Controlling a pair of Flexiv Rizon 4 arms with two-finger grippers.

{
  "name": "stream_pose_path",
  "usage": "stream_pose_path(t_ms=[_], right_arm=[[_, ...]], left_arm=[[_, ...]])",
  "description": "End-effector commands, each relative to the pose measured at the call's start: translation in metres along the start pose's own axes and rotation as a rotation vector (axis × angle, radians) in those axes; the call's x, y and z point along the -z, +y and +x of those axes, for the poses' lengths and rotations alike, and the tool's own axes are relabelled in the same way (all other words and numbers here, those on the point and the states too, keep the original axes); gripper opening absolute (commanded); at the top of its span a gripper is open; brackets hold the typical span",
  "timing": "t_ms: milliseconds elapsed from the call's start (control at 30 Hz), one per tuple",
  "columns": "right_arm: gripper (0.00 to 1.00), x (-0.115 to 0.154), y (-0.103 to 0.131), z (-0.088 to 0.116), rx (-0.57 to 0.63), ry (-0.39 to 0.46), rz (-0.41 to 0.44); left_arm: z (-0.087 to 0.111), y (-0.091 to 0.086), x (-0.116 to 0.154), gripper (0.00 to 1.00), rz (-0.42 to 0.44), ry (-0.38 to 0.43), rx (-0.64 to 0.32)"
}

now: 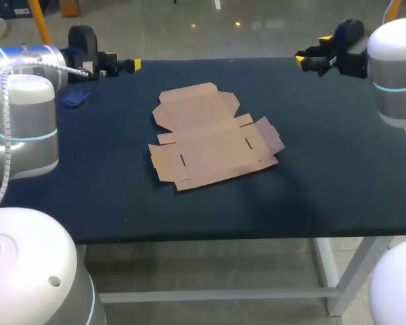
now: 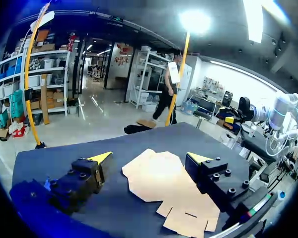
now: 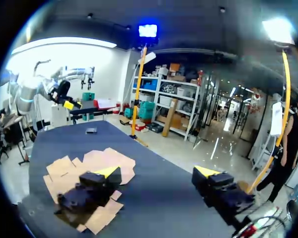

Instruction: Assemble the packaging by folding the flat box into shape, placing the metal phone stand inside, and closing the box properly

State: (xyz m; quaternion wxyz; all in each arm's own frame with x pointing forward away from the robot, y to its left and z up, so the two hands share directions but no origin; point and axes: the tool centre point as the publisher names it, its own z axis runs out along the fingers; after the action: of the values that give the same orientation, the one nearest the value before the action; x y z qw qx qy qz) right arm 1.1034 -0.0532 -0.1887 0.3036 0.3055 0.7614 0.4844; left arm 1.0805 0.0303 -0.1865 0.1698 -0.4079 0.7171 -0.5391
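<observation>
The flat brown cardboard box (image 1: 213, 139) lies unfolded in the middle of the table, flaps spread out. My left gripper (image 1: 132, 65) hovers at the far left edge, open and empty. In its wrist view the box (image 2: 164, 183) lies ahead of and below the open left gripper (image 2: 150, 157). At the far right, my right gripper (image 1: 310, 51) is also open and empty. Its wrist view has the box (image 3: 97, 166) partly behind one finger of the right gripper (image 3: 157, 171). A small dark blue object (image 1: 74, 98), possibly the phone stand, lies near my left arm.
The table (image 1: 325, 169) is covered in dark blue cloth, with bare cloth on every side of the box. Its front edge runs along the near side. My left arm's bulky links (image 1: 24, 122) stand over the table's left end.
</observation>
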Motion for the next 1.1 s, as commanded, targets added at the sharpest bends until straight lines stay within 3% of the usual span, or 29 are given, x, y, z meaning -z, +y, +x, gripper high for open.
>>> stream_pose_path(t_ms=[33, 433, 833, 1100], right_arm=[[1.00, -0.001, 0.006, 0.003, -0.022, -0.019, 0.106], [1.00, 0.018, -0.008, -0.001, -0.214, -0.038, 0.325], [1.00, 0.035, -0.032, 0.004, -0.359, 0.021, 0.497], [1.00, 0.046, -0.051, 0.001, -0.467, 0.069, 0.584]], left_arm=[[0.003, -0.007, 0.002, 1.00, -0.118, -0.020, 0.060], [0.003, -0.002, 0.017, 1.00, -0.323, 0.009, 0.298], [0.019, 0.023, 0.031, 1.00, -0.477, 0.116, 0.411], [0.031, 0.034, 0.039, 1.00, -0.576, 0.072, 0.463]])
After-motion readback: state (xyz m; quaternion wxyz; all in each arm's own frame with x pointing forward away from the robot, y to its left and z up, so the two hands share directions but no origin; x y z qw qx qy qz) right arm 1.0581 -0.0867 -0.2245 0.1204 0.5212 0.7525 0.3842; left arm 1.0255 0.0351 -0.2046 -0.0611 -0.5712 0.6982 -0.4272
